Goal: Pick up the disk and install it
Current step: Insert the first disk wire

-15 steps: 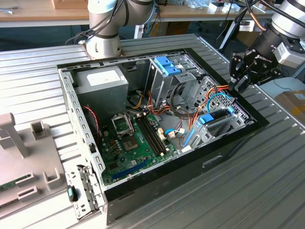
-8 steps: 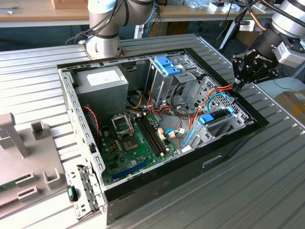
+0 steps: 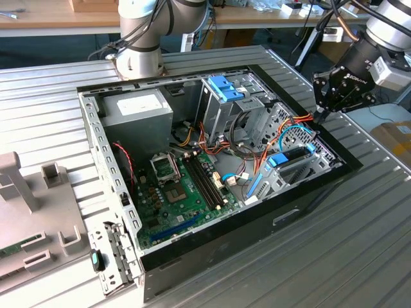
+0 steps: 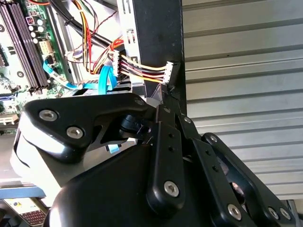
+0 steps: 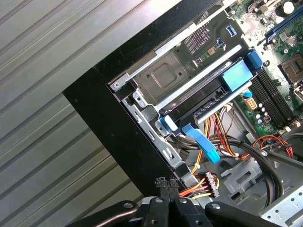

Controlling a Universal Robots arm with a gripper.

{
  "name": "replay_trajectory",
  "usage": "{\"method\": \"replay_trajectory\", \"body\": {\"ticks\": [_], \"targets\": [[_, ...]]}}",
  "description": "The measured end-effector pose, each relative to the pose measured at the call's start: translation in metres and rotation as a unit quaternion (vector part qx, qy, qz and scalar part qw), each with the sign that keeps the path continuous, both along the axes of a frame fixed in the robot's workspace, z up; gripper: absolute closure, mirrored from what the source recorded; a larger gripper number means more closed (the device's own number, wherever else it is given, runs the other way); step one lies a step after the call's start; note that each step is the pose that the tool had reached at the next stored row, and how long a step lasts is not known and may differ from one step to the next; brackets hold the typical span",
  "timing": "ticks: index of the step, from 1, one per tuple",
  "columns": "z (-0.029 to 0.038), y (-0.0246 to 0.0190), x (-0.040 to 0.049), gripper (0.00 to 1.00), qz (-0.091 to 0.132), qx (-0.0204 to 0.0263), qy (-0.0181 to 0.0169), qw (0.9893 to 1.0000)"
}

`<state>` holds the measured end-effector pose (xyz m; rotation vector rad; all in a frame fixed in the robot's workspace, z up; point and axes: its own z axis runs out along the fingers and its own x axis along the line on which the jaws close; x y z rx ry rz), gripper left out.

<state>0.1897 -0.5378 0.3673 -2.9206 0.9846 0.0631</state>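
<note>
Disk [image 3: 289,157]: lying slotted inside the computer case [image 3: 225,251], blue tab showing, toward the exterior view's left of and lower than the pincer [image 3: 316,114]. Hovering there over the case's black rim, clenched on nothing, near coloured wires [image 4: 142,71].

The first wrist view cuts off the gripper [image 5: 167,184] at its edge; we see the disk [image 5: 208,100] as just a dark strip, the rest hidden by the metal cage [image 5: 165,75]. The exterior view crops the arm [image 3: 385,32].
</note>
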Motion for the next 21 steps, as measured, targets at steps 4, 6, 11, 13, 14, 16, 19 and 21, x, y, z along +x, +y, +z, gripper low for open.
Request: {"method": "replay_trajectory", "body": {"ticks": [4,6,11,13,14,16,19,21], "targets": [[0.0031,-0.0001,0.0001,0.89,0.0,0.0002,0.0,1.0],[0.0094,0.0,0.0001,0.89,0.0,-0.0001,0.0,1.0],[0.0099,-0.001,0.0001,0.89,0.0,0.002,0.0,1.0],[0.0099,-0.001,0.0001,0.82,0.0,0.0021,0.0,1.0],[0.01,-0.001,0.0001,0.82,0.0,0.002,0.0,1.0],[0.0091,-0.0011,0.0,0.82,0.014,0.0016,0.0,0.9999],[0.0073,-0.0011,0.0001,0.82,0.056,0.001,0.0001,0.9984],[0.0072,-0.0011,0.0001,0.82,0.08,0.0006,0.0002,0.9968]]}}
